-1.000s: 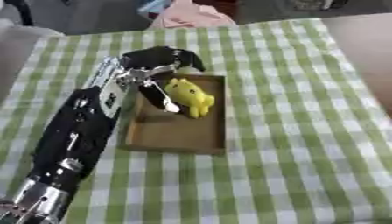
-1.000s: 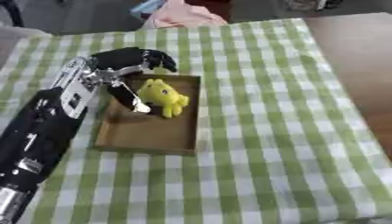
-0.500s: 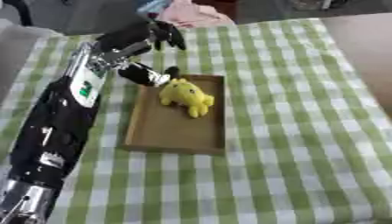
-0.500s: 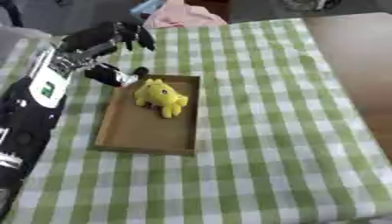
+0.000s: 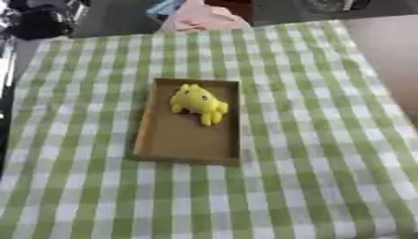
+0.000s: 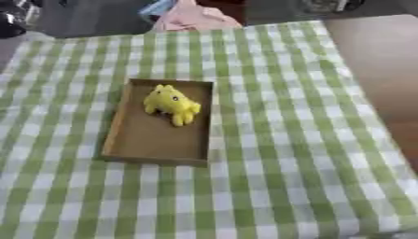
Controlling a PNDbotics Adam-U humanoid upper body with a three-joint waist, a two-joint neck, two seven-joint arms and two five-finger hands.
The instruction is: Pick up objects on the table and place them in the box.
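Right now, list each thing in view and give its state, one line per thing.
Yellow toy: lying inside the box, at its far end, nothing touching it.
Box: open-topped, flat on the tablecloth, near half bare.
Tablecloth: green checked, spread over the table.
Pink cloth: bunched up beyond the table's far edge.

Green-white checked tablecloth (image 5: 326, 140); pink cloth (image 5: 204, 18) beyond far edge; brown table top (image 6: 384, 70) right.
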